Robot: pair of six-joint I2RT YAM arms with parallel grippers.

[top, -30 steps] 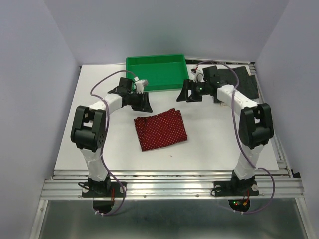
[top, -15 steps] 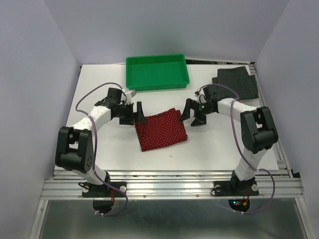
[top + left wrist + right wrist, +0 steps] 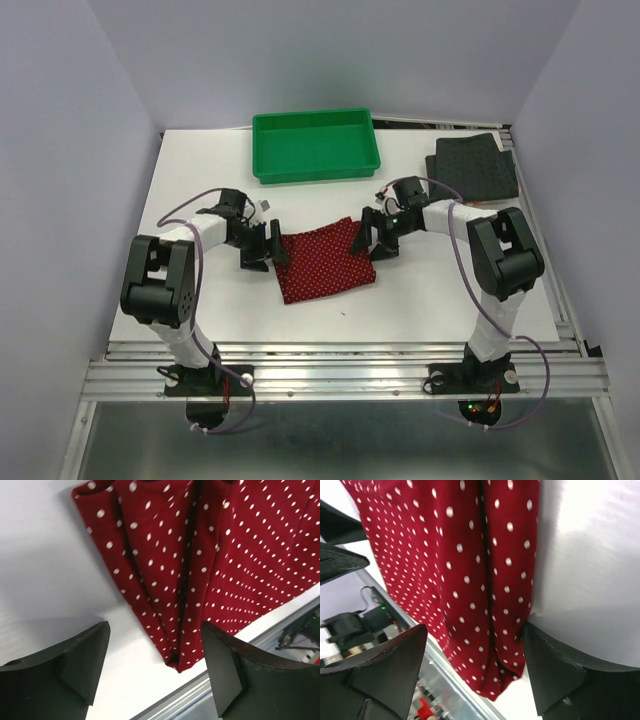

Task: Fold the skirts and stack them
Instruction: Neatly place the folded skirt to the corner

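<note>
The dark red skirt with tiny white dots (image 3: 325,262) lies folded on the white table near the middle. My left gripper (image 3: 270,250) is open at its left edge, jaws spread around the cloth's edge (image 3: 175,650). My right gripper (image 3: 372,235) is open at its right edge, jaws either side of the folded edge (image 3: 500,630). Neither jaw pair has closed on the cloth. The charcoal-grey skirt (image 3: 473,165) lies folded at the far right. The orange-and-white skirt is out of view.
A green plastic tray (image 3: 315,145) stands at the back centre. The table's metal front rail (image 3: 340,350) runs along the near edge. Purple walls close in left, right and behind.
Both arms have come down from near the tray to the red skirt's left and right edges. The skirt has not moved.
</note>
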